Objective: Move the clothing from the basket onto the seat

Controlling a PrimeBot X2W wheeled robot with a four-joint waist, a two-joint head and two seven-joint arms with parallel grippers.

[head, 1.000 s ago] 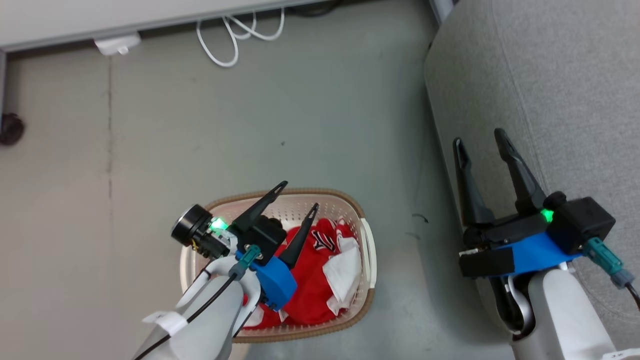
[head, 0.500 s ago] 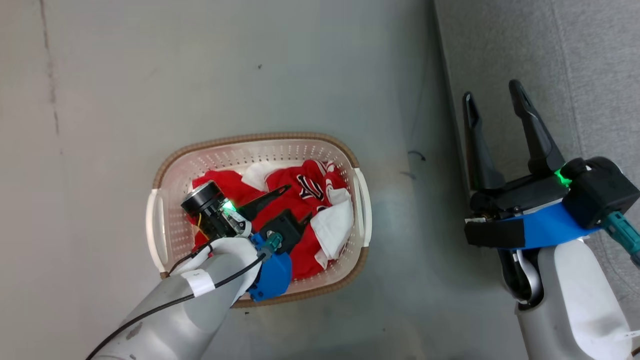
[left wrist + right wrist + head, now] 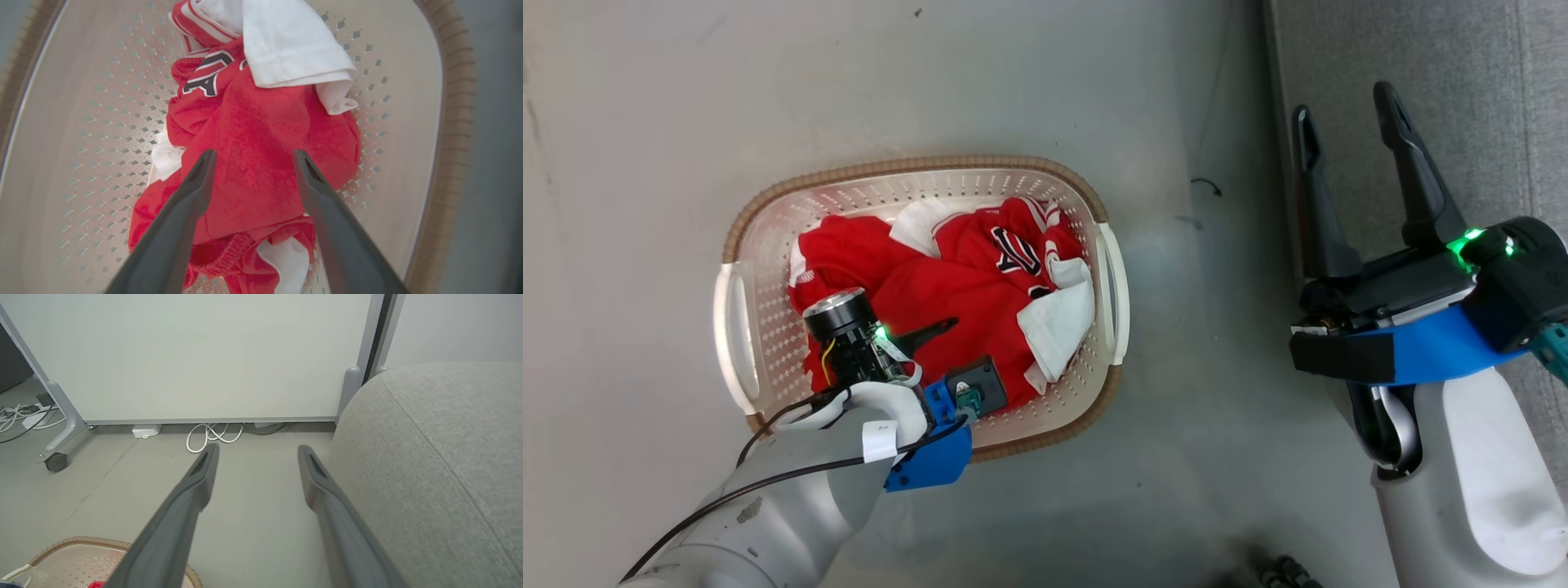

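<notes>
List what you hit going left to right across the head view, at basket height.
basket near wall → clothing → basket's far handle → bare floor → seat

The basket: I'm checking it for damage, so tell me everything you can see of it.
The basket is cream plastic with rounded corners, walls dotted with small holes, a brown rim band and a white handle at each end. It stands upright on the grey floor, holding the clothing; the left gripper reaches inside, fingers open.
</notes>
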